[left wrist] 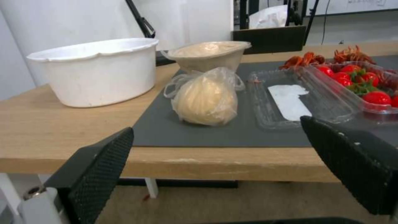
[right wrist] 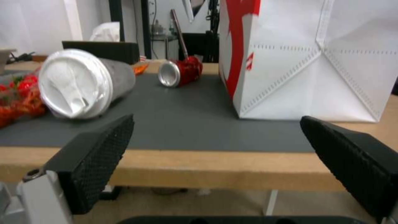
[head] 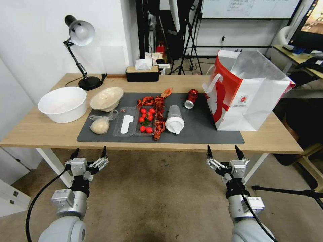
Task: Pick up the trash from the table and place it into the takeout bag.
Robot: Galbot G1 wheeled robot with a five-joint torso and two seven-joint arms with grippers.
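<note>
Both the left gripper (head: pixel 89 153) and right gripper (head: pixel 224 152) hang spread and empty just above table height, short of the near (head: pixel 40 129) edge. The plastic cup (head: pixel 174 119) lies at eleven o'clock from the right gripper, the takeout bag (head: pixel 247 92) at one. Best to approach the cup's body square, squeezing gently.

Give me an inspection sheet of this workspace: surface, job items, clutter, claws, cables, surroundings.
Surface: light-wood table with dark grey mat.
Job's things: takeout bag upright, open, at the mat's right end; clear lidded cup and red can on their sides; bagged beige lump; cream bowl tilted.
Clutter: clear tray of tomatoes, crayfish shells, white tub, desk lamp, tissue box.
Claws: left claw and right claw open, empty, short of the table's near edge.
Cables: black cable along the left arm.
Surroundings: tripods and a desk behind.
</note>
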